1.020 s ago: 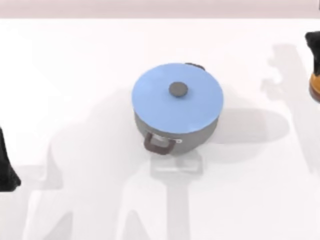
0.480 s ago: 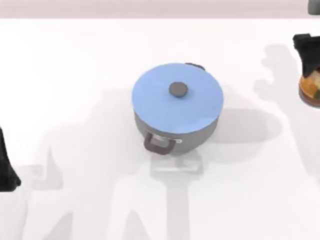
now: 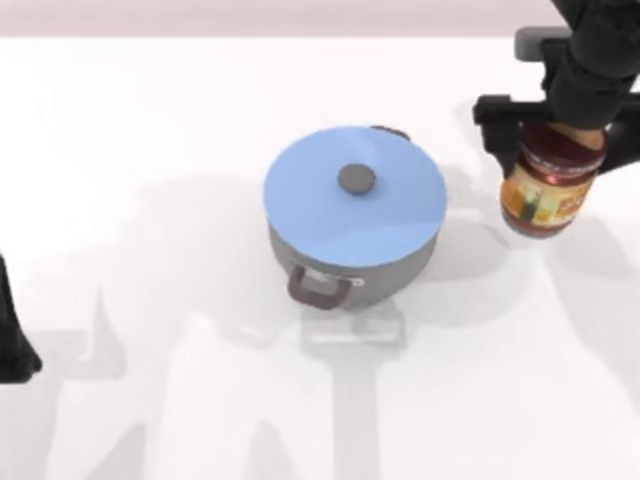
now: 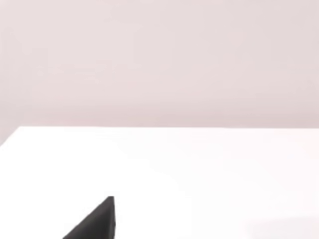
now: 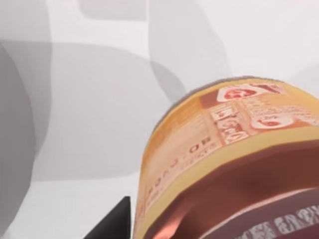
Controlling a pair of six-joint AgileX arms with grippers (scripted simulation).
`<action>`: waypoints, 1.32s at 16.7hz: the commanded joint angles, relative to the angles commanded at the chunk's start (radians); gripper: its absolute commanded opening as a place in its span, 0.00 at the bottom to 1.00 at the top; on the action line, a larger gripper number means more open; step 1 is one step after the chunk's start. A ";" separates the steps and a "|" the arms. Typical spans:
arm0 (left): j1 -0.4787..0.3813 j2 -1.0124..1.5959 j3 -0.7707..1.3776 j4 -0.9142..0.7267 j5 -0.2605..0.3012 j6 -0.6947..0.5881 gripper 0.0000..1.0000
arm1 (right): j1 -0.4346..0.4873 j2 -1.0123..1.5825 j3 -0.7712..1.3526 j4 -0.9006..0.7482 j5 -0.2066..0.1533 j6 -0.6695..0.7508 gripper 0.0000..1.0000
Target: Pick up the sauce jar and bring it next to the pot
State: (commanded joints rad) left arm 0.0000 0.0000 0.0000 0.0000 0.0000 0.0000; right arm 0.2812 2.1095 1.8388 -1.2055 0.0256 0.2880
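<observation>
Pickup done: right gripper [image 3: 552, 128] is clamped on the sauce jar [image 3: 545, 190], held off the worktop [image 3: 150, 120] toward its right edge, near the pot [image 3: 352, 215] but apart. Left: set jar down beside pot. Left gripper parked at left edge, fingers unclear.

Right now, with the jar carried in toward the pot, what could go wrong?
The right gripper holds the sauce jar only near its lid, body hanging below, so it might slip or swing. The pot sits close on the jar's left; too low a path could knock its light-blue lid or rim. Released while tilted, the jar may topple. The left arm stays parked at the table's left edge.
</observation>
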 joint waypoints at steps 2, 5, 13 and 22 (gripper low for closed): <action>0.000 0.000 0.000 0.000 0.000 0.000 1.00 | 0.007 0.003 -0.002 0.004 0.001 0.009 0.00; 0.000 0.000 0.000 0.000 0.000 0.000 1.00 | 0.003 -0.002 -0.003 0.005 -0.001 0.009 0.00; 0.000 0.000 0.000 0.000 0.000 0.000 1.00 | 0.007 0.040 -0.143 0.182 0.001 0.010 0.00; 0.000 0.000 0.000 0.000 0.000 0.000 1.00 | 0.007 0.040 -0.143 0.182 0.001 0.010 0.45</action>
State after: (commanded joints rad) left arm 0.0000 0.0000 0.0000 0.0000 0.0000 0.0000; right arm 0.2887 2.1494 1.6958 -1.0231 0.0270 0.2976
